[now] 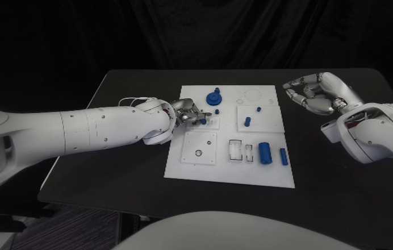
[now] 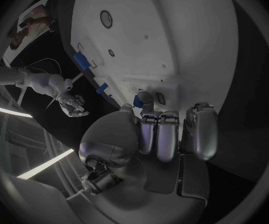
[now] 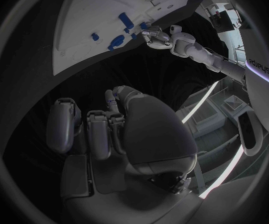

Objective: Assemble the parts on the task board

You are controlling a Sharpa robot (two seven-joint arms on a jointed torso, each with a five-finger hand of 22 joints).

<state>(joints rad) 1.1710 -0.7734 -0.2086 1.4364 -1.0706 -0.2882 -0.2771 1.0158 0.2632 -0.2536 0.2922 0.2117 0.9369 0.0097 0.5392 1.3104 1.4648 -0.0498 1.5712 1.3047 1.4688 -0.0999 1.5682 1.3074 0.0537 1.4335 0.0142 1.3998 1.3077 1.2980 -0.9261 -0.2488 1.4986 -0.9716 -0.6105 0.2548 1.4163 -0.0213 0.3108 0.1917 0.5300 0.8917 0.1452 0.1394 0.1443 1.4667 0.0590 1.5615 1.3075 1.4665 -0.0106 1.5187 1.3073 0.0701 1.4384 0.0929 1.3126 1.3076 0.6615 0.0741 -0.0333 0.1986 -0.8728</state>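
White task board point(image 1: 231, 170) mid black tabletop point(image 1: 122, 176), left robot hand point(image 1: 190, 113) over its left edge, fingers curled near a small blue part point(image 1: 203, 121), grip uncertain, right robot hand point(image 1: 315, 94) off the board's right, fingers curled, holding nothing, blue cylinder point(image 1: 264, 150), blue pin point(image 1: 283, 157), blue knob point(image 1: 213, 98) on board.

My left hand point(image 2: 166, 134) has its fingers curled right up against the task board point(image 2: 172, 35), small blue parts point(image 2: 80, 60) sit along its edge, and my right hand point(image 2: 72, 104) hangs closed beyond.
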